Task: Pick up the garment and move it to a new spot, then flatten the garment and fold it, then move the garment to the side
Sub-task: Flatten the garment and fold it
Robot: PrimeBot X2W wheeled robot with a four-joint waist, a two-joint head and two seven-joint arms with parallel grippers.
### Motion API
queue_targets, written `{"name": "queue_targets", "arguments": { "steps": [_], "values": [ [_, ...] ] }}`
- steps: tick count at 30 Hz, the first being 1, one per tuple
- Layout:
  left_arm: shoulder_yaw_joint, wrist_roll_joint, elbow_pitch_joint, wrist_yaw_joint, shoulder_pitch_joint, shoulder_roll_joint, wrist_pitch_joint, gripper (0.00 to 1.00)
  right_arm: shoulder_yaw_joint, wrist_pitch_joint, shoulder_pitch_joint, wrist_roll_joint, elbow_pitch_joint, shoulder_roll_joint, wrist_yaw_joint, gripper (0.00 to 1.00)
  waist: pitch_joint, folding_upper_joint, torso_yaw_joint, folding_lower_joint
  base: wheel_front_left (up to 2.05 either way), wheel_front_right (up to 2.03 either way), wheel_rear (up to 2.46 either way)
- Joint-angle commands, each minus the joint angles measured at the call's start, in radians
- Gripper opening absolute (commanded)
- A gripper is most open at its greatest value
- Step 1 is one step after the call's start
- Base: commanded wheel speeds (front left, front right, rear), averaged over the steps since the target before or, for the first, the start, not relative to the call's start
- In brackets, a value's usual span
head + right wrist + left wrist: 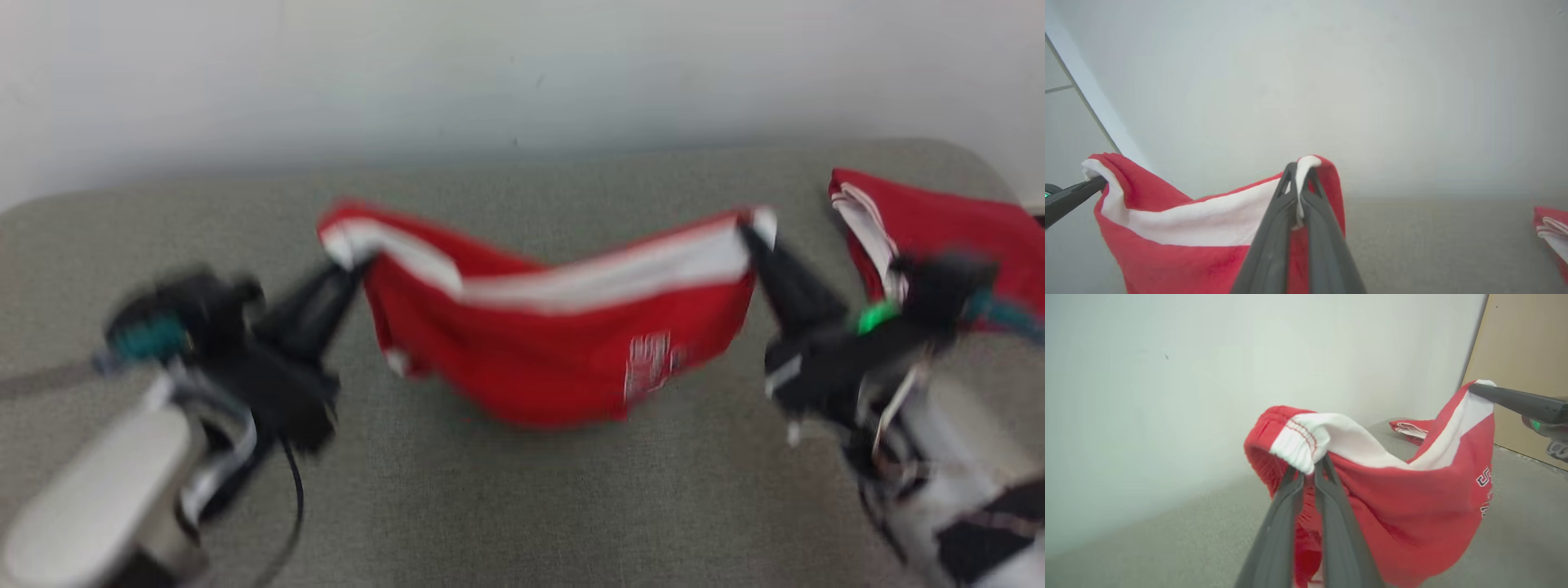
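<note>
**Two grippers hold one red garment stretched above a grey table**

Two dark grippers show, one at each side of the head view, and two red garments. The first garment [555, 351] hangs in the centre of the frame, red with a broad white band along its top edge. It sags in the middle like a hammock, and its lowest part comes close to the grey table [490, 506]. The blur leaves it unclear whether the cloth touches the surface.

The left gripper [355, 265], at centre left, has its two long fingers pinched almost together on the garment's left corner. The left wrist view shows them closed on the gathered white band. The right gripper [747, 233], at centre right, has its two fingers pressed tight on the opposite corner. In the right wrist view a strip of white cloth is caught between them.

A patch of white printing sits on the lower right of the hanging cloth. It is probably lettering, but it is too smeared to read.

The second red garment [939, 220] lies folded on the table at the upper right, well apart from the first, with white layers showing along its left edge.

A plain pale wall [490, 65] fills the top of the frame. One tan panel [1523, 367] stands at the upper right of the left wrist view.
</note>
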Motion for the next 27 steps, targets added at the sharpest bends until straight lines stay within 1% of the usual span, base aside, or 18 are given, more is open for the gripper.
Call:
{"name": "queue_targets", "arguments": {
  "steps": [1, 2, 6, 9, 11, 15, 16, 18, 22, 27],
  "values": [
    [0.007, -0.022, 0.014, -0.004, -0.083, 0.004, 0.024, 0.0, -0.006, 0.014, -0.086, 0.015, 0.008, 0.003, -0.003, 0.0, 0.106, -0.0001, -0.02, -0.0001, 0.0, 0.0, 0.0],
    [0.002, -0.043, 0.027, -0.004, -0.155, -0.001, 0.043, 0.0, -0.01, 0.026, -0.16, 0.027, 0.023, 0.008, -0.003, 0.0, 0.134, -0.0001, -0.023, -0.0001, 0.0, 0.0, 0.0],
    [-0.016, -0.098, 0.106, -0.003, -0.452, 0.011, 0.107, 0.0, -0.017, 0.083, -0.481, 0.063, 0.102, 0.041, -0.003, 0.0, 0.259, -0.0001, -0.044, -0.0001, 0.0, 0.0, 0.0],
    [-0.047, -0.121, 0.17, -0.004, -0.66, 0.013, 0.138, 0.0, -0.013, 0.104, -0.712, 0.064, 0.177, 0.065, -0.003, 0.0, 0.341, -0.0001, -0.062, -0.0001, 0.0, 0.0, 0.0],
    [-0.061, -0.135, 0.213, -0.004, -0.796, 0.01, 0.142, 0.0, -0.021, 0.106, -0.856, 0.062, 0.239, 0.078, -0.003, 0.0, 0.388, -0.0001, -0.072, -0.0001, 0.0, 0.0, 0.0],
    [-0.096, -0.168, 0.294, -0.004, -1.014, -0.016, 0.126, 0.0, -0.022, 0.09, -1.098, 0.035, 0.37, 0.097, -0.003, 0.0, 0.455, -0.0001, -0.085, -0.0001, 0.0, 0.0, 0.0],
    [-0.096, -0.168, 0.294, -0.004, -1.014, -0.016, 0.126, 0.0, -0.022, 0.09, -1.098, 0.035, 0.37, 0.097, -0.003, 0.0, 0.455, -0.0001, -0.085, -0.0001, 0.0, 0.0, 0.0],
    [-0.12, -0.178, 0.328, -0.004, -1.099, -0.021, 0.111, 0.0, -0.012, 0.075, -1.188, 0.022, 0.424, 0.106, -0.003, 0.0, 0.476, -0.0001, -0.089, -0.0001, 0.0, 0.0, 0.0],
    [-0.191, -0.198, 0.392, -0.004, -1.233, -0.012, 0.085, 0.0, 0.019, 0.039, -1.327, 0.002, 0.511, 0.107, -0.003, 0.0, 0.501, -0.0001, -0.1, -0.0001, 0.0, 0.0, 0.0],
    [-0.265, -0.255, 0.462, -0.004, -1.319, 0.001, 0.038, 0.0, 0.058, 0.013, -1.413, 0.02, 0.594, 0.103, -0.003, 0.0, 0.531, -0.0001, -0.11, -0.0001, 0.0, 0.0, 0.0]
  ]
}}
